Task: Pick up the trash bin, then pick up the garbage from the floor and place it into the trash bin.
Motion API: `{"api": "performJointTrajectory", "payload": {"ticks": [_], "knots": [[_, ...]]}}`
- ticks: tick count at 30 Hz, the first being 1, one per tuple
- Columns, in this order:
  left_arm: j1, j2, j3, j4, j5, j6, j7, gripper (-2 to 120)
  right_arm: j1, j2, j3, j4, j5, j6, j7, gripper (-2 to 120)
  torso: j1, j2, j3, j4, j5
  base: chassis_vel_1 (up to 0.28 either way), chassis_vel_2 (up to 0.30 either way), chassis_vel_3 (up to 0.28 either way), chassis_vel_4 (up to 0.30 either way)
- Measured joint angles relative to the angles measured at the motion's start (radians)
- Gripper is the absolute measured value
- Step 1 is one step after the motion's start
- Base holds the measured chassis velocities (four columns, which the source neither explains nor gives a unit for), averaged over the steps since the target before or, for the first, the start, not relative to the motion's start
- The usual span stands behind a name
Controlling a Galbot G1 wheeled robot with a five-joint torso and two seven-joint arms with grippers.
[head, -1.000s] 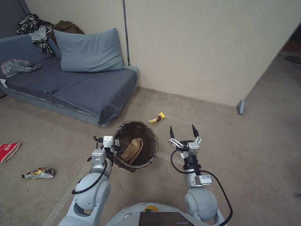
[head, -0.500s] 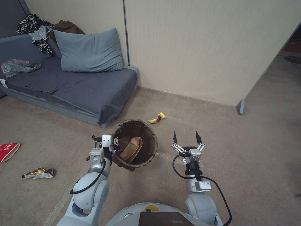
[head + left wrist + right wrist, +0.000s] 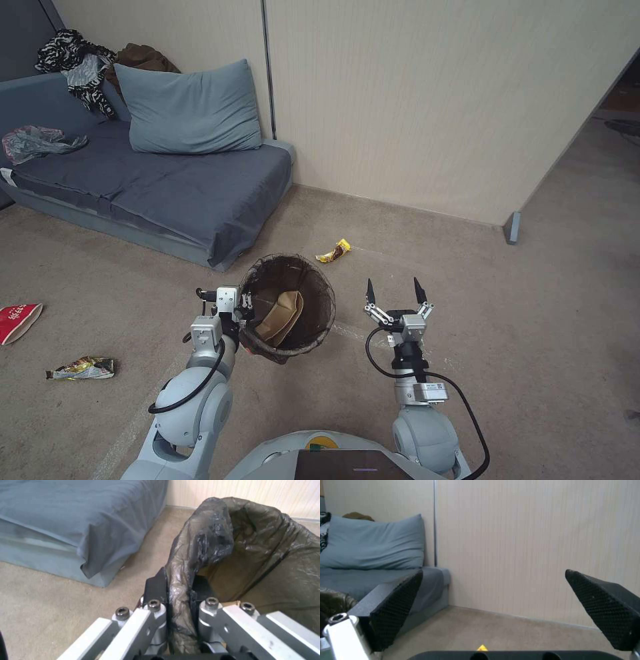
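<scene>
The trash bin [image 3: 313,293], lined with a dark brown bag, hangs just above the carpet in front of me. My left gripper [image 3: 244,319] is shut on its near-left rim. In the left wrist view the fingers [image 3: 156,585] pinch the folded liner of the trash bin [image 3: 260,552]. A tan paper tray [image 3: 283,317] lies inside. Garbage on the floor: a yellow wrapper [image 3: 333,251] just beyond the bin, a snack wrapper [image 3: 81,367] and a red-and-white cup [image 3: 19,320] at the far left. My right gripper [image 3: 393,291] stands open and empty right of the bin, its fingers [image 3: 396,605] spread wide.
A grey-blue sofa [image 3: 167,187] with a pillow [image 3: 190,110], striped and brown clothes [image 3: 80,67] and a plastic sheet [image 3: 33,141] stands at the left. A beige wall [image 3: 433,100] runs behind, ending at a partition foot [image 3: 512,227]. Open carpet lies to the right.
My right gripper has moved down a little, still open. The bin in my left gripper has stayed about where it was.
</scene>
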Motion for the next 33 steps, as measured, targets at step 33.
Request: {"api": "performJointTrajectory", "payload": {"ticks": [33], "knots": [[0.002,0.000,0.006,0.008,0.006,-0.004,0.000,7,0.024,0.002,-0.003,-0.038,-0.010,0.049,-0.068,100,0.000,0.000,0.000,-0.0001,0.0000,-0.153,0.154,0.157,-0.159]]}}
